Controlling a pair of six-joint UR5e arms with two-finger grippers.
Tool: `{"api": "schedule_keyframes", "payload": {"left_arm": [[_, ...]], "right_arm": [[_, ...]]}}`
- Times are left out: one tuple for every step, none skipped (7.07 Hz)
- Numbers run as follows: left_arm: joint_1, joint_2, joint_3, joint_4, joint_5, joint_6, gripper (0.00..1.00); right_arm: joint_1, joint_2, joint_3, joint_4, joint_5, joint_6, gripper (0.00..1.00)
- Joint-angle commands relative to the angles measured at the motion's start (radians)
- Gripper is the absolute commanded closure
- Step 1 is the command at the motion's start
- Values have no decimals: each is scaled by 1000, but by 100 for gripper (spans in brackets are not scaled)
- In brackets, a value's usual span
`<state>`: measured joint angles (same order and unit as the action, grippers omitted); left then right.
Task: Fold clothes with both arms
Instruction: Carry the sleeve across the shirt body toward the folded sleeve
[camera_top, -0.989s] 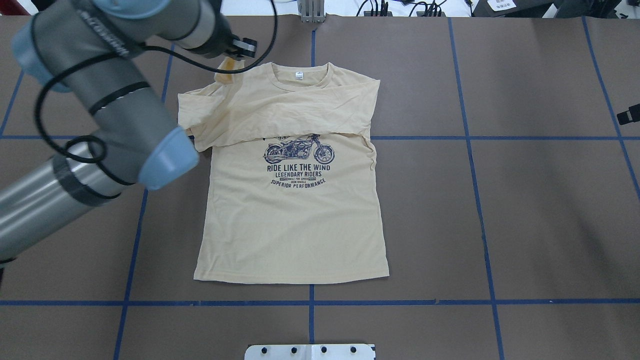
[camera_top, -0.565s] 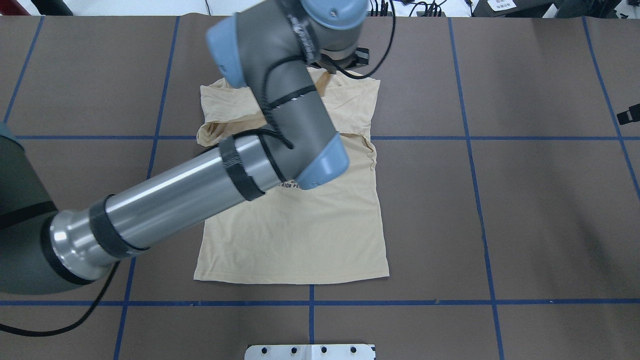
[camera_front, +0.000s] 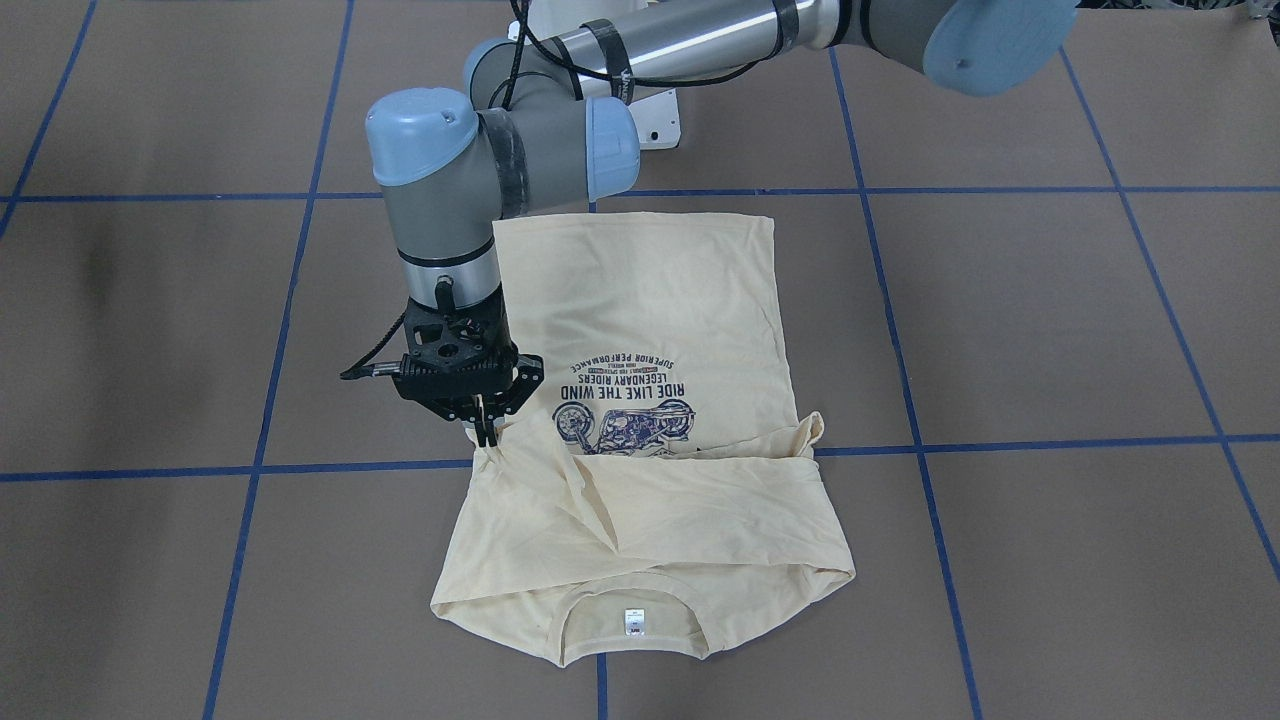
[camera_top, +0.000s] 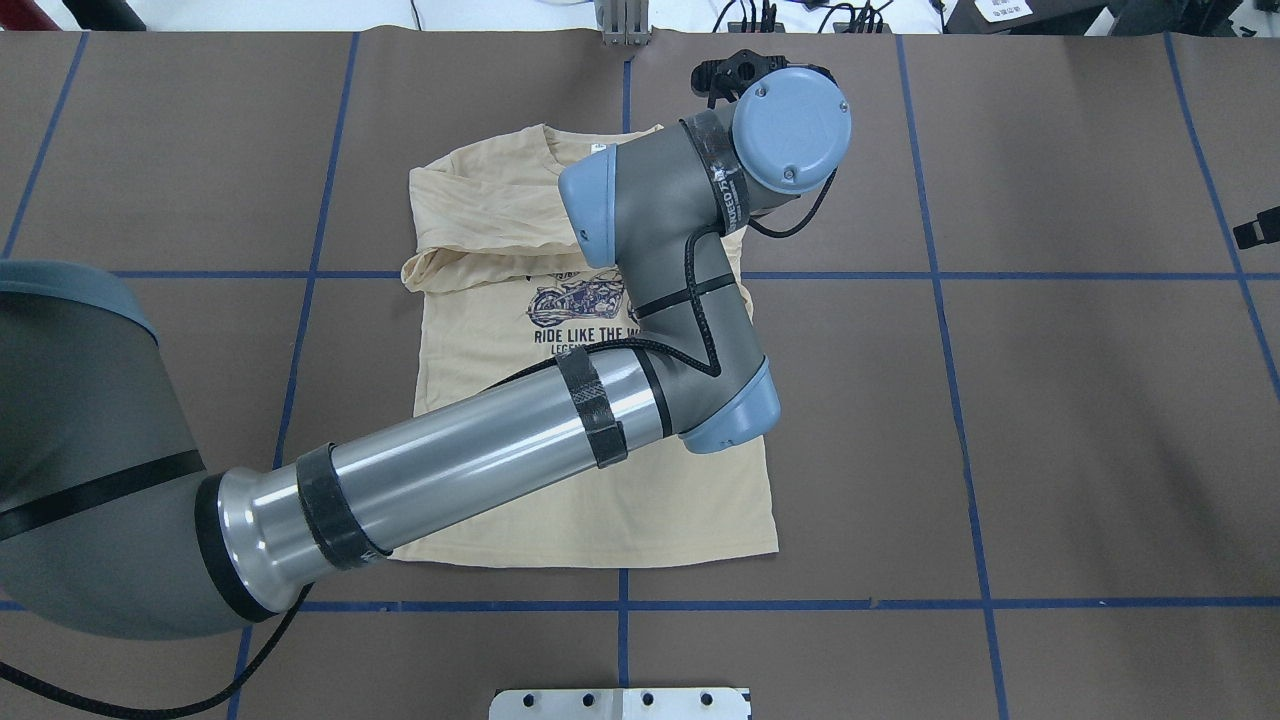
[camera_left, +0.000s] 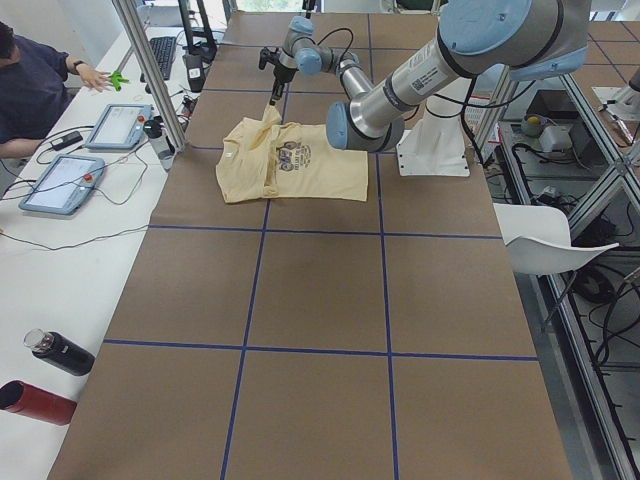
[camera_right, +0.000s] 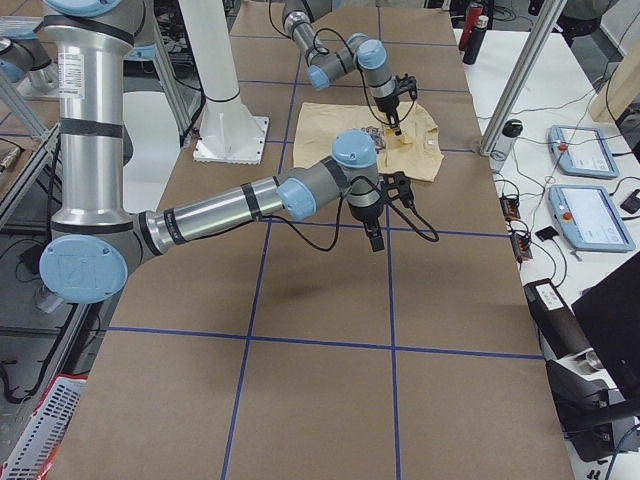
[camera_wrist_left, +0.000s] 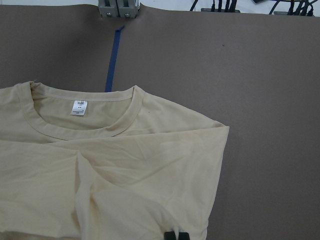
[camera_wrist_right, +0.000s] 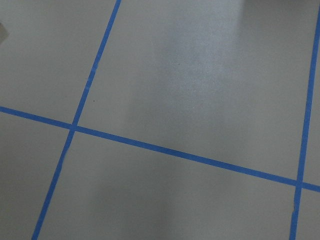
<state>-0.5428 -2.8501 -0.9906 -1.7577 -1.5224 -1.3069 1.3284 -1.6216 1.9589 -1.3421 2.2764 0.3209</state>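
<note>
Finds the cream-yellow T-shirt (camera_front: 650, 300) lying print-up on the brown table (camera_front: 1050, 320) marked with blue tape lines (camera_front: 1000, 189), hem toward the robot, collar and white neck label (camera_front: 633, 621) at the far side. Shows sleeve cloth folded across the chest between collar and motorcycle print (camera_front: 625, 415), covering the print's top edge. Reaches over the shirt with the left arm (camera_top: 480, 455). Has the left gripper (camera_front: 486, 432) pointing down, pinched tight on a ridge of cloth at the shirt's right edge. Holds the right gripper (camera_right: 372, 238) over bare table, well apart from the shirt; cannot tell whether parted or closed.
</note>
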Motion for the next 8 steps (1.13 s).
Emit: {"api": "schedule_keyframes", "payload": {"left_arm": [[4, -3, 4, -78, 5, -114, 0], [4, -6, -5, -103, 4, -106, 0], [4, -5, -40, -97, -7, -41, 0], [1, 21, -109, -57, -21, 44, 0], [-2, 81, -214, 28, -56, 125, 0], [-9, 198, -402, 93, -58, 208, 0], [-14, 353, -629, 140, -58, 280, 0], [-22, 503, -819, 162, -58, 343, 0]], "right_arm": [[0, 0, 0, 0, 0, 1, 0], [0, 0, 0, 0, 0, 1, 0], [-1, 0, 0, 0, 0, 1, 0], [-2, 3, 6, 1, 0, 26, 0], [-2, 31, 14, 3, 3, 94, 0], [-17, 41, 23, 7, 3, 148, 0], [-53, 55, 47, 7, -3, 217, 0], [-111, 60, 96, 7, -46, 319, 0]]}}
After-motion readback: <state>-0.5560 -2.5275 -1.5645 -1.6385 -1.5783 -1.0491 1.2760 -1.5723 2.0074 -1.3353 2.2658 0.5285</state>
